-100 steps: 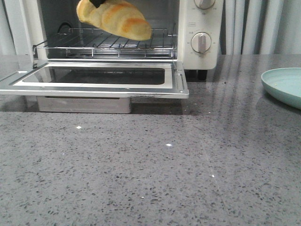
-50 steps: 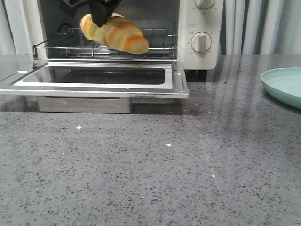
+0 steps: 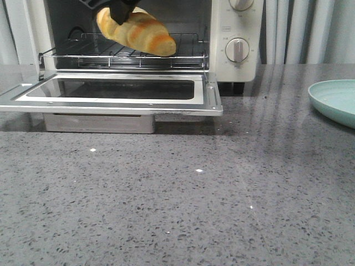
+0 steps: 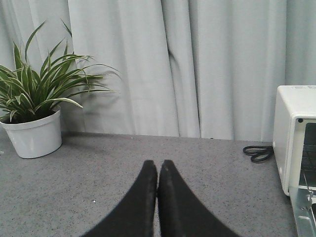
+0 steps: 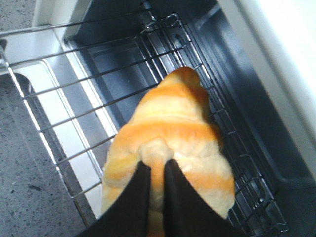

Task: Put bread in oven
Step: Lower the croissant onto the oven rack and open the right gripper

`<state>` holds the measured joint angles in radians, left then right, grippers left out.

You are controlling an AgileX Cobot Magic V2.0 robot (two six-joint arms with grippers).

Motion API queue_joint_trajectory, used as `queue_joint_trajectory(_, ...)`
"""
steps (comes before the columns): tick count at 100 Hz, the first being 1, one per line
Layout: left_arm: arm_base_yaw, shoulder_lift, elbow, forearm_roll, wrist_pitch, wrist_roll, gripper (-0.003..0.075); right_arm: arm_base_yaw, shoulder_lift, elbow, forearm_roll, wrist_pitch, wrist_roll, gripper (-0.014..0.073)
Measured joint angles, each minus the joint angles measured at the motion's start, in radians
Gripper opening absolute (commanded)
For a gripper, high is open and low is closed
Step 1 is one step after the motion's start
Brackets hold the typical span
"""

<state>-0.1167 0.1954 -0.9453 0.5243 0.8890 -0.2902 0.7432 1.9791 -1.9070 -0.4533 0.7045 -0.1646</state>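
The bread [image 3: 136,31] is held in the mouth of the oven [image 3: 236,39], just above the wire rack [image 3: 125,54], with its tapered end drooping toward the front right of the rack. It is pinched by the right gripper [image 5: 157,170], whose two dark fingers are closed into the crust near the thick middle of the roll; in the right wrist view the dough is seen dimpled between them. The oven door [image 3: 111,94] is folded down flat in front, so the way onto the rack is clear.

The roll is judged to be light and soft, yielding under the squeeze rather than stiff, and its crust may flake or dent if more force is applied. A hold across the thick middle, as is had now, is judged the soundest, since the narrow ends would bend or tear. Because the hanging end is lower, it is likely to touch the wires first, and the thin rack bars could snag it.

The left gripper [image 4: 158,170] is kept well away over the grey counter [image 4: 98,168], its fingers pressed together on nothing, near a potted plant [image 4: 34,106].
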Motion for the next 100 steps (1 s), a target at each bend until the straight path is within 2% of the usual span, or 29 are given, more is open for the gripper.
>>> queue_joint_trajectory(10, 0.000, 0.000, 0.000, 0.000, 0.002, 0.000, -0.0021, -0.001, 0.000, 0.000, -0.006, -0.003, -0.002, 0.0011)
queue_joint_trajectory(25, 0.000, 0.000, 0.000, 0.000, 0.002, 0.000, -0.0021, -0.001, 0.000, 0.000, -0.010, -0.005, -0.001, 0.0316)
queue_joint_trajectory(32, 0.000, 0.000, 0.000, 0.000, 0.002, 0.000, -0.0021, -0.001, 0.000, 0.000, -0.011, -0.007, -0.001, 0.0394)
queue_joint_trajectory(73, 0.000, -0.004, 0.000, 0.000, 0.018, 0.001, -0.0021, -0.001, 0.000, 0.000, -0.016, -0.012, -0.001, 0.0402)
queue_joint_trajectory(100, 0.000, -0.088, 0.000, 0.002, 0.052, 0.001, -0.0022, 0.050, -0.010, 0.000, -0.019, 0.030, -0.001, 0.0402)
